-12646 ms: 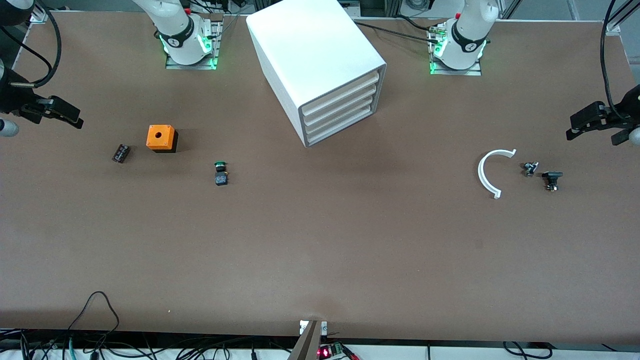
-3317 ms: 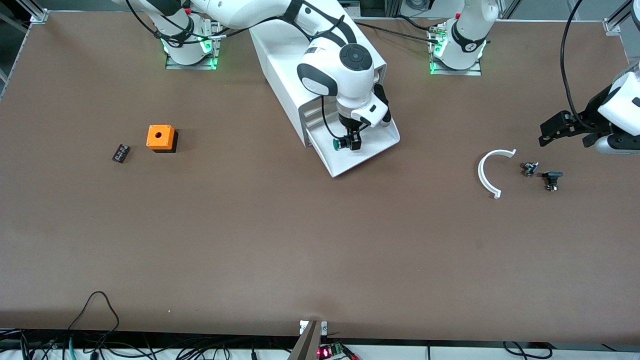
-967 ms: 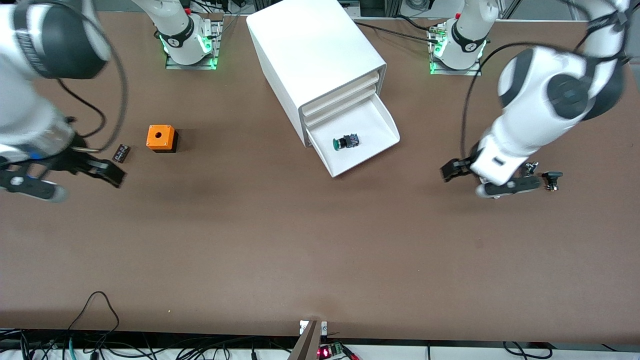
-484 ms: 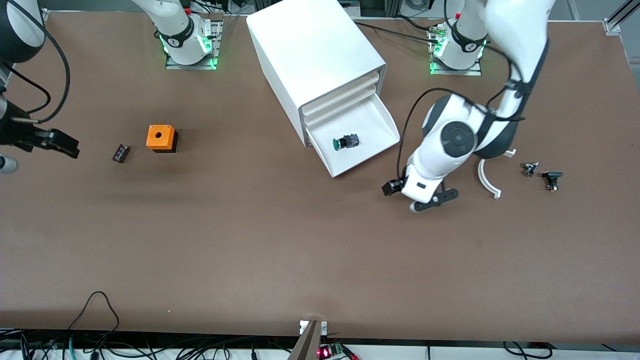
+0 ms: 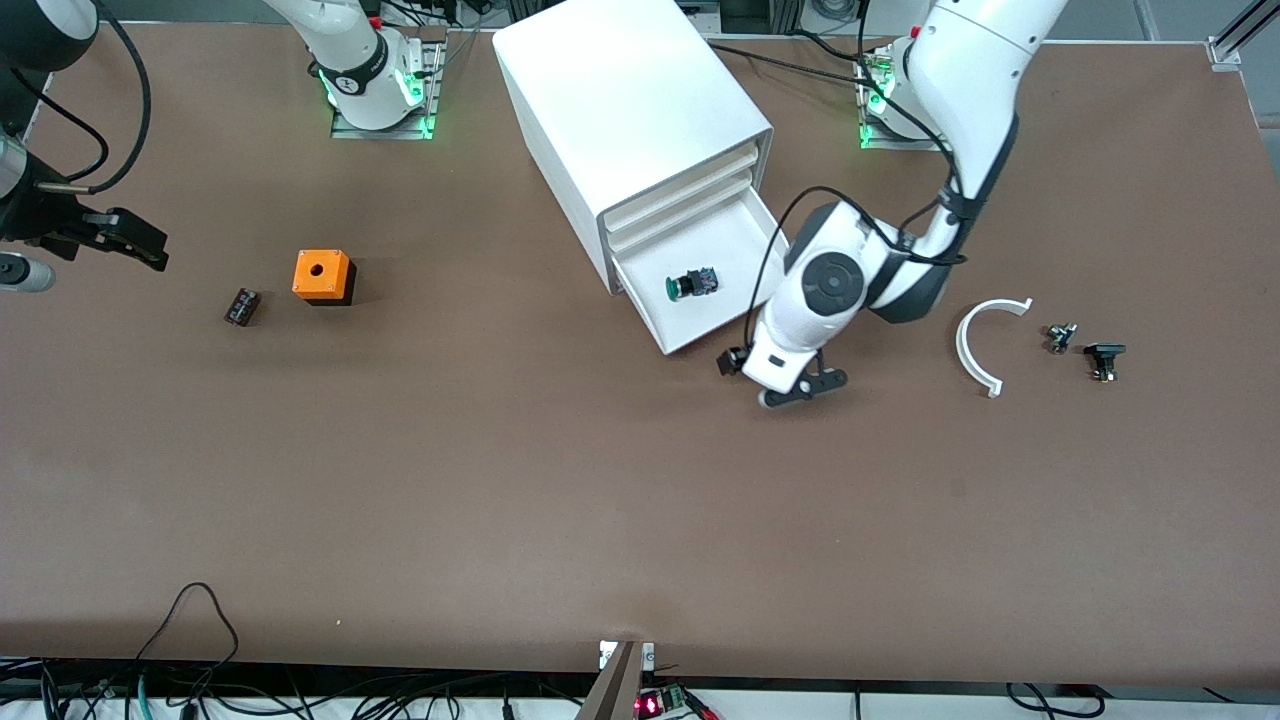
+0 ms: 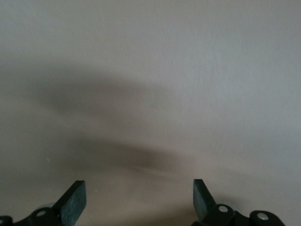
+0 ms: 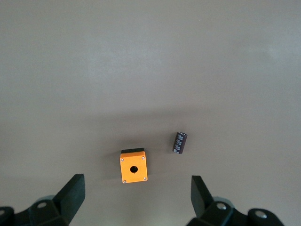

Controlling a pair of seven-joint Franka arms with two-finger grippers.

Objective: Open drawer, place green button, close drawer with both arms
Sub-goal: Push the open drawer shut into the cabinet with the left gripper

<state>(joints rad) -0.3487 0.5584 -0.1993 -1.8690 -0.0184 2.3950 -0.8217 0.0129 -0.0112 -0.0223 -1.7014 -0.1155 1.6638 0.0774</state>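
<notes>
Left gripper (image 5: pixel 742 362) spread wide and empty, low over the table just beside the open drawer (image 5: pixel 745 250), button (image 5: pixel 690 284) lying inside it, right gripper (image 5: pixel 135 240) spread, empty, waiting near the table's end.

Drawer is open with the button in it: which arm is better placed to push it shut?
Left. The left gripper, fingers open, hangs just beside the front of the drawer where the button lies. The right gripper waits at the table's right-arm end.
</notes>
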